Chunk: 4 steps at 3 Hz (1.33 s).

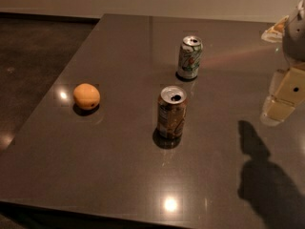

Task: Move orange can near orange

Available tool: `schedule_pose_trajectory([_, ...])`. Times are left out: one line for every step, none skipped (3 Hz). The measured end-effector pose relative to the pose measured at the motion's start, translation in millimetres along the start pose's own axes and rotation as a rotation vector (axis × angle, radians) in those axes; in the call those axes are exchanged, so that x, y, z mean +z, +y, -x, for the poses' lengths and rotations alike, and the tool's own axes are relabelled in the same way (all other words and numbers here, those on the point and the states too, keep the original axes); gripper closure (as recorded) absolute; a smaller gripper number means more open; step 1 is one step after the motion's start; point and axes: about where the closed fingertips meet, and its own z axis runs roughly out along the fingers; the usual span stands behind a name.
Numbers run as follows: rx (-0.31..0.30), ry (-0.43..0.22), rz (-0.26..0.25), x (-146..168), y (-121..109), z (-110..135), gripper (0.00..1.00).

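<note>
The orange can (172,112) stands upright near the middle of the dark table (95,166), with a brownish-orange label and a silver top with a dark drinking hole. The orange (86,96) lies on the table to the can's left, about a third of the table's width away. My gripper (281,99) hangs at the right edge of the view, above the table and well to the right of the orange can. It holds nothing that I can see.
A white-and-green can (190,57) stands upright behind the orange can, a little to its right. The table's left edge runs diagonally beside the dark floor (33,51). The arm's shadow (267,175) falls on the front right of the table.
</note>
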Motion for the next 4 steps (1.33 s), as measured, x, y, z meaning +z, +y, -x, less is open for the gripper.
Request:
schedule_pose_trajectory([0.000,0.000,0.000,0,0,0,0.00])
schedule_pose_trajectory([0.005,-0.037,0.030,15,-4,18,0.00])
schedule_pose_trajectory([-0.038,-0.193,0.116,72,-1,74,0.00])
schedule_pose_trajectory([-0.078,-0.264,0.169,96,7,100,0.00])
